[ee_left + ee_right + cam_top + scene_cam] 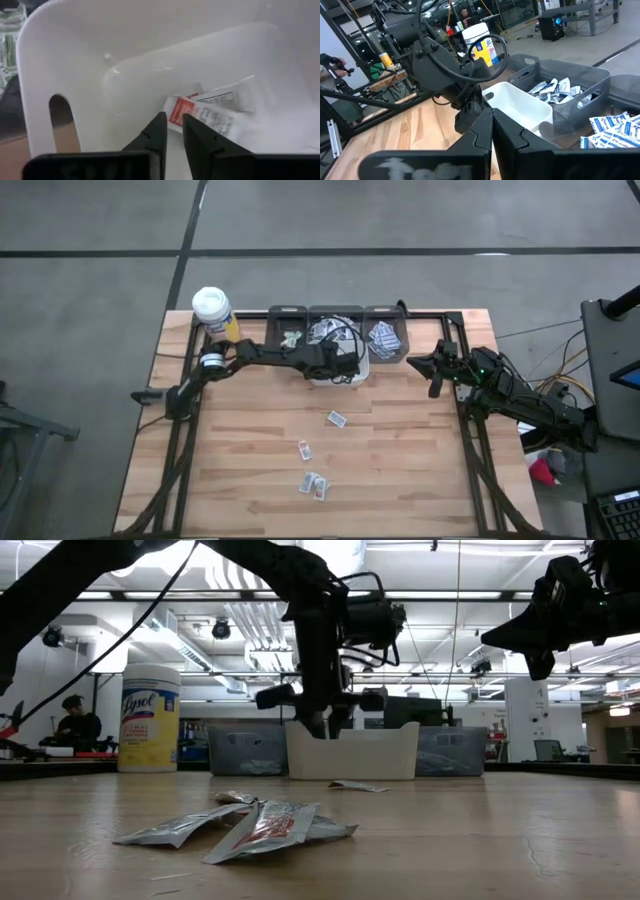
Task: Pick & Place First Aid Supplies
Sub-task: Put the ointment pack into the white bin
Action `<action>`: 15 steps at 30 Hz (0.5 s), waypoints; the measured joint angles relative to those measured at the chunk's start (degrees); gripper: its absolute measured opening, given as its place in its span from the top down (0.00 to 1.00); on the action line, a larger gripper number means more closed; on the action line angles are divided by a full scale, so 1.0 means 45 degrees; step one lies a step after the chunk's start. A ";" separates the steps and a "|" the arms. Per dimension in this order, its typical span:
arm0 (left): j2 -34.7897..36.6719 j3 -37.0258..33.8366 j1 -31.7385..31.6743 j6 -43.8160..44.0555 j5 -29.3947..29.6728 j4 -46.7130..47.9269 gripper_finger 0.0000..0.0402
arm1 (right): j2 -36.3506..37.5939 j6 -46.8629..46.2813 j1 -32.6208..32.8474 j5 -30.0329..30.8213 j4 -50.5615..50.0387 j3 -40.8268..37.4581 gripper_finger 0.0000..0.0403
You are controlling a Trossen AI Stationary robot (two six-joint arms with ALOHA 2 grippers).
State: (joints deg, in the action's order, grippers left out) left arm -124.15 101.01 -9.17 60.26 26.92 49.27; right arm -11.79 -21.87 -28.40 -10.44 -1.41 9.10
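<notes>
**Left hand over the white bin, letting go of a packet**

The table [250,470] carries a row of grey bins [385,340] along its twelve o'clock edge, with a white bin [340,372] just in front of the middle one. The left arm reaches across from nine o'clock, and its left hand [171,131] hangs inside the white bin, fingers a narrow slit apart with nothing between them. Just beyond the fingertips a red-printed packet [200,112] lies on the bin floor, so the release looks done or nearly so. To finish well, I judge the hand should spread a little more and rise straight up, clear of the bin wall. The right hand [491,131] waits at three o'clock, pressed together and empty. Five loose packets [314,485] lie near the table's centre and toward six o'clock, well apart from the bins.
</notes>
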 joint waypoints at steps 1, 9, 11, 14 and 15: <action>0.0044 0.0076 0.0000 -0.0084 -0.0007 -0.0004 0.85 | 0.0000 0.0000 0.0000 0.0000 -0.0003 0.0000 0.98; 0.1029 0.1177 0.0892 -0.2990 -0.1339 -0.0603 0.80 | 0.0000 0.0000 0.0000 0.0005 -0.0005 0.0000 0.98; 0.1053 0.1309 0.1388 -0.3738 -0.1633 -0.0594 0.80 | 0.0000 0.0000 0.0000 0.0002 -0.0005 0.0000 0.98; 0.1089 0.1275 0.2102 -0.4756 -0.1758 -0.0748 0.80 | 0.0000 0.0000 0.0000 0.0001 -0.0005 0.0000 0.98; 0.1120 0.1208 0.2309 -0.4861 -0.1748 -0.0779 0.80 | 0.0000 0.0000 0.0000 0.0005 -0.0005 0.0000 0.98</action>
State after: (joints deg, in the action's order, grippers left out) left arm -119.11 106.45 1.22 38.39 19.05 45.76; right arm -11.79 -21.87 -28.40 -10.41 -1.43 9.10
